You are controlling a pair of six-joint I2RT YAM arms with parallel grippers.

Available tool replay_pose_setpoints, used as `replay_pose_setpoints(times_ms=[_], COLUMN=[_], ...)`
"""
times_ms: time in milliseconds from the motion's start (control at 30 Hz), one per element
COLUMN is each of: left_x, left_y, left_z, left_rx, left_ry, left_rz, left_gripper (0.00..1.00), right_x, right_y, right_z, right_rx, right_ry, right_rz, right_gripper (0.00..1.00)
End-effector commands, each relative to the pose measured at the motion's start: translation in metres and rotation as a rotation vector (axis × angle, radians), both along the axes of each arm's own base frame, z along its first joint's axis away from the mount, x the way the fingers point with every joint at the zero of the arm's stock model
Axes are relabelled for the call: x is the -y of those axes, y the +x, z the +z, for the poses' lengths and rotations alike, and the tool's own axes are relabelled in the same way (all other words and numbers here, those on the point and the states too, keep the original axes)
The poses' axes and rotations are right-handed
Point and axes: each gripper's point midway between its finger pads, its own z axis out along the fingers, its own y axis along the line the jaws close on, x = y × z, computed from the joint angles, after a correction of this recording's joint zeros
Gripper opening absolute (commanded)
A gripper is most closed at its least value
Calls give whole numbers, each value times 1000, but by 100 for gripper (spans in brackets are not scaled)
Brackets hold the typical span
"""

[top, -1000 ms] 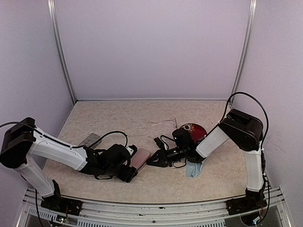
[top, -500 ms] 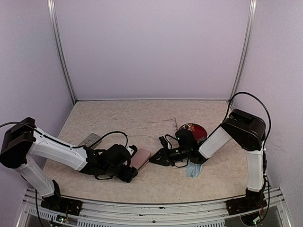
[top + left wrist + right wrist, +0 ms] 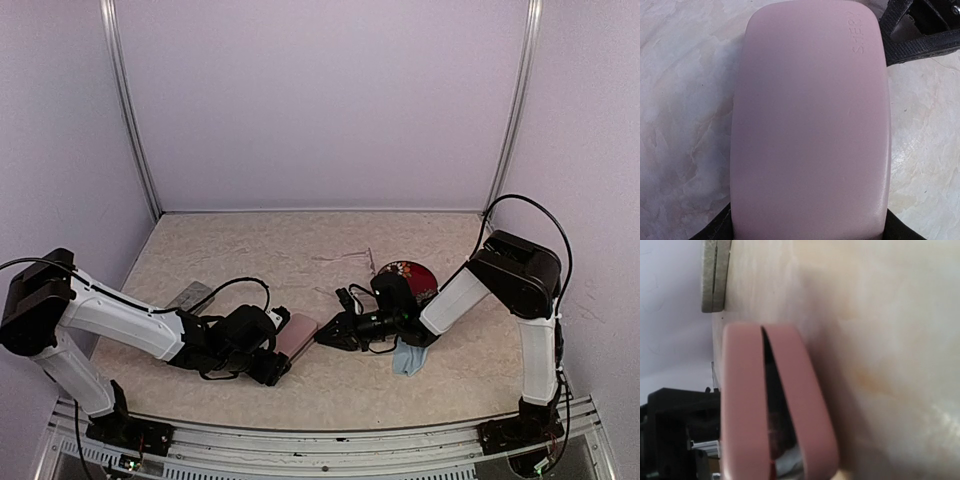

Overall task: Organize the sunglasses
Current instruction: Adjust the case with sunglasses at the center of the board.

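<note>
Here, on the pale marbled desk (image 3: 250,250) between lilac walls (image 3: 320,100), the left claw (image 3: 283,352) grasps an oblong pink case (image 3: 298,335). The right claw (image 3: 328,337) beside it is nearly closed. The pale thin-framed sunglasses (image 3: 350,257) lie farther back.

A pink case (image 3: 297,335) lies slightly ajar, between grey case (image 3: 189,296) and blue cloth (image 3: 408,357).

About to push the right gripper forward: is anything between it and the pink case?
Nothing: the top view shows only a sliver of bare table between the right gripper and the pink case.
</note>
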Motion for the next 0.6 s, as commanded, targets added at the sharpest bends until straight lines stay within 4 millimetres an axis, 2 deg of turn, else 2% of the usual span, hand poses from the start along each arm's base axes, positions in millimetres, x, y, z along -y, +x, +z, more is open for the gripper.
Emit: replay_pose_setpoints(times_ms=[0, 133, 333, 500, 567], left_x=[12, 12, 10, 5, 5], left_y=[-9, -8, -5, -1, -1], left_z=[-4, 2, 12, 13, 13], left_rx=[-19, -9, 0, 0, -4], left_ry=[0, -15, -59, -63, -67], left_rz=[-61, -54, -18, 8, 7], left_gripper=[60, 69, 89, 98, 99], right_x=[-3, 6, 16, 19, 20], right_y=[14, 14, 11, 8, 7], right_z=[20, 13, 7, 6, 7], right_rx=[79, 103, 130, 147, 159], right_ry=[38, -24, -99, -126, -133], right_rz=[-26, -32, -17, 10, 19], right_gripper=[17, 17, 18, 19, 19])
